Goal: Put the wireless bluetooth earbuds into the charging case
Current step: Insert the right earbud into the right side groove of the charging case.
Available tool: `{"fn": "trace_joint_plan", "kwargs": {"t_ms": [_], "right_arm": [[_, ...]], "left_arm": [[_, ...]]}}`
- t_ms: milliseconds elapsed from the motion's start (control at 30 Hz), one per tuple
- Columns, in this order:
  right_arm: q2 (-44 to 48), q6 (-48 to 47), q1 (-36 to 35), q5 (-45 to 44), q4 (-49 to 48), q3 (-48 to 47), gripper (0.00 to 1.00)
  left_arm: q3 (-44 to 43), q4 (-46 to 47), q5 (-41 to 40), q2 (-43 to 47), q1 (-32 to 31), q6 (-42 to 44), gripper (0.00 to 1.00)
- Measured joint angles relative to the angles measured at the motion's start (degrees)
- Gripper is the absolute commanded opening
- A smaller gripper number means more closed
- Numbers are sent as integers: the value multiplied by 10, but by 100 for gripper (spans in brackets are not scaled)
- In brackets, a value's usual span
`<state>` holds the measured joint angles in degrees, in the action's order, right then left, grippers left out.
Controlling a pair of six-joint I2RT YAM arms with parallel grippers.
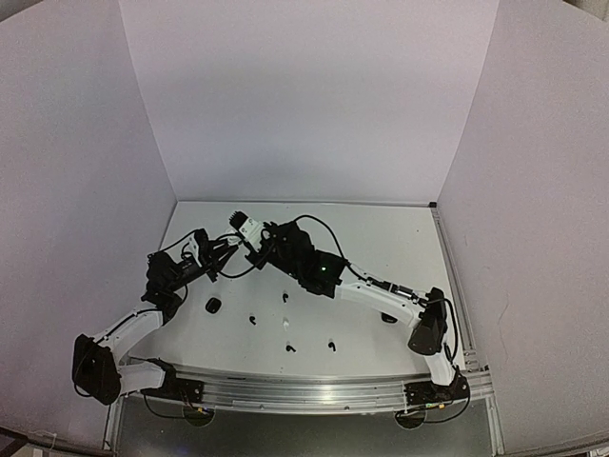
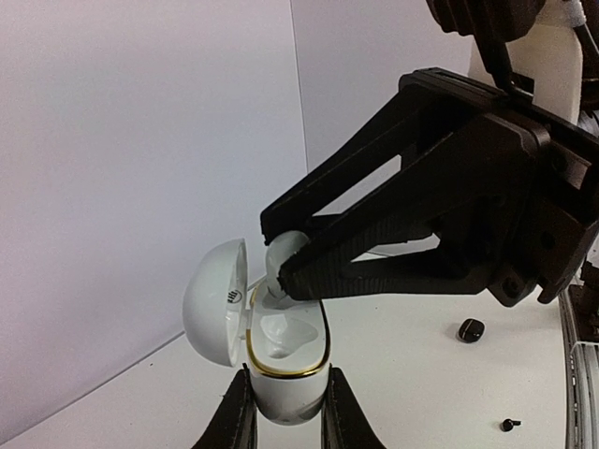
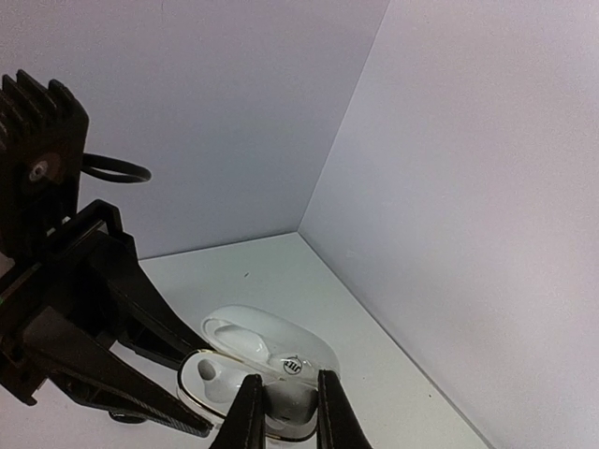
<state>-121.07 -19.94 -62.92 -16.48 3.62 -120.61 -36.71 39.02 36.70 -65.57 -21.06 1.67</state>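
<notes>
My left gripper (image 2: 285, 404) is shut on the base of a white charging case (image 2: 285, 379) with a gold rim, held upright with its lid (image 2: 215, 299) swung open. My right gripper (image 3: 287, 410) is shut on a white earbud (image 3: 292, 398) and holds it at the far slot of the case (image 3: 211, 379); the near slot is empty. The earbud (image 2: 284, 253) shows between the right fingertips in the left wrist view. In the top view both grippers meet left of centre, left (image 1: 225, 255) and right (image 1: 249, 246). Loose black earbuds (image 1: 252, 319) and one white earbud (image 1: 285, 324) lie on the table.
A black case (image 1: 213, 306) lies near the left arm and also shows in the left wrist view (image 2: 471, 329). A black earbud (image 2: 508, 425) lies near it. Another dark object (image 1: 388, 318) sits by the right arm. White walls enclose the table on three sides.
</notes>
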Motion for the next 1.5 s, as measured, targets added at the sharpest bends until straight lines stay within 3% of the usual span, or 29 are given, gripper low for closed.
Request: {"fn": "trace_joint_plan", "kwargs": {"t_ms": [333,1333,1500], "right_arm": [[-19,0,0,-10,5,-27,9],[-46,14,-5,-22,19,-68,22],[-46,15,-5,-22,22,-71,27]], "left_arm": [[0,0,-9,-1,2,0,0],[0,1,6,-4,1,-1,0],[0,2,6,-4,1,-10,0]]}}
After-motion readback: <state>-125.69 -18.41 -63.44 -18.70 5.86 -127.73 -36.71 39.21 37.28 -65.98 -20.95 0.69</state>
